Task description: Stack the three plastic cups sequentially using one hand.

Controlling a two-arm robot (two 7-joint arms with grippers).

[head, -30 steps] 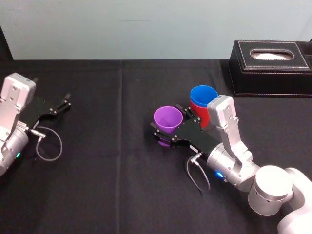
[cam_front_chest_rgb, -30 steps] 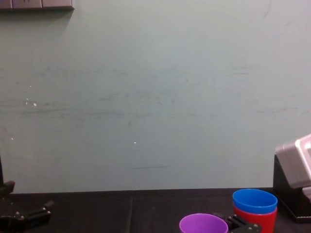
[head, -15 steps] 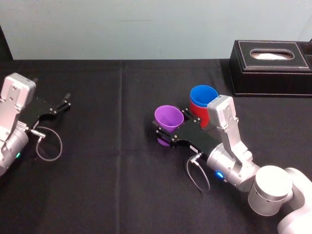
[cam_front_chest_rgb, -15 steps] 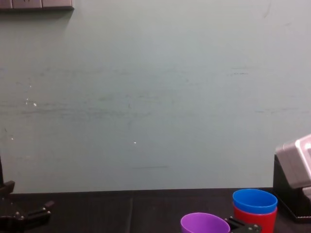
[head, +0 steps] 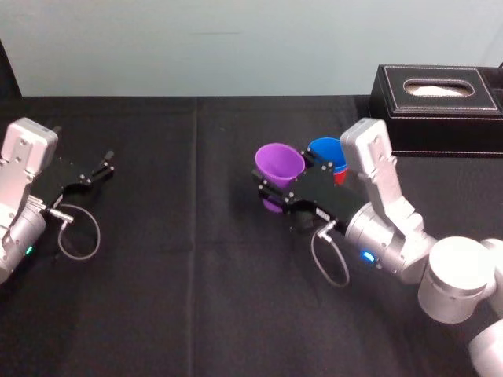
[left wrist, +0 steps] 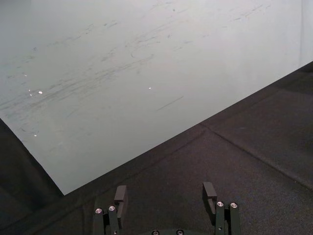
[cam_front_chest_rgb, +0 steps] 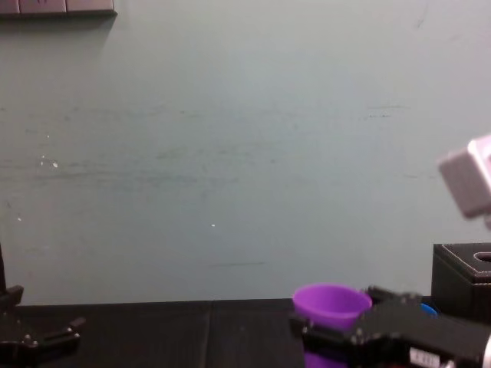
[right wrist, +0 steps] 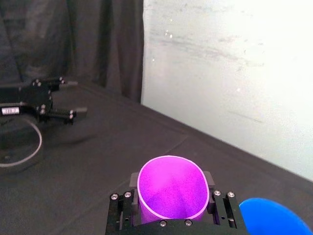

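Observation:
My right gripper (head: 271, 188) is shut on the purple cup (head: 279, 163) and holds it upright, lifted off the black table, one finger on each side of the cup's wall (right wrist: 172, 188). Just to its right and behind the arm, the blue cup (head: 324, 149) sits nested inside the red cup (head: 339, 176), of which only a sliver shows. In the right wrist view the blue cup's rim (right wrist: 269, 215) lies beside the purple one. In the chest view the purple cup (cam_front_chest_rgb: 331, 303) rises above the gripper's black body.
A black stitched tissue box (head: 436, 110) stands at the back right of the table. My left gripper (head: 106, 163) is held open at the far left above the black cloth (head: 181, 259), its fingers (left wrist: 120, 195) apart with nothing between them.
The right gripper's fingers closed on the purple cup, then raised it. The left arm stayed still.

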